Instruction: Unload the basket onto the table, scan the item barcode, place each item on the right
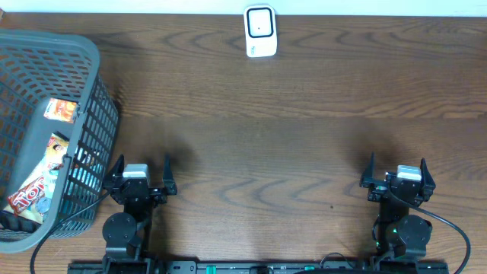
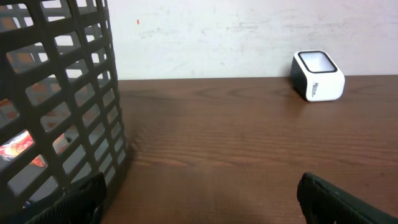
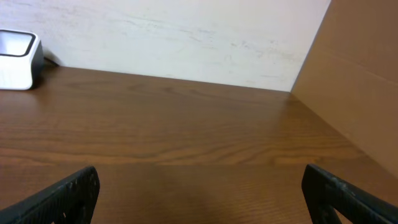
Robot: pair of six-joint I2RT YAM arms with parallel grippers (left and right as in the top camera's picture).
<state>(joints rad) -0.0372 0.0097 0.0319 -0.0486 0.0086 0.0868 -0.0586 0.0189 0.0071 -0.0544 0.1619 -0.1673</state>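
A white barcode scanner (image 1: 259, 31) with a dark window stands at the table's far edge, centre; it also shows in the left wrist view as the scanner (image 2: 318, 76) and at the left edge of the right wrist view as the scanner (image 3: 17, 60). Snack packets (image 1: 47, 164) lie inside a grey plastic basket (image 1: 85, 53) at the far left; no barcode can be made out on them. My left gripper (image 1: 141, 176) rests open by the basket's right side, near the front edge. My right gripper (image 1: 397, 176) rests open at the front right. Both hold nothing.
The basket wall (image 2: 68, 93) fills the left of the left wrist view, very close to that gripper. A brown cardboard panel (image 3: 360, 81) stands along the table's right side. Dark wooden tabletop (image 1: 259, 144) lies between the arms and the scanner.
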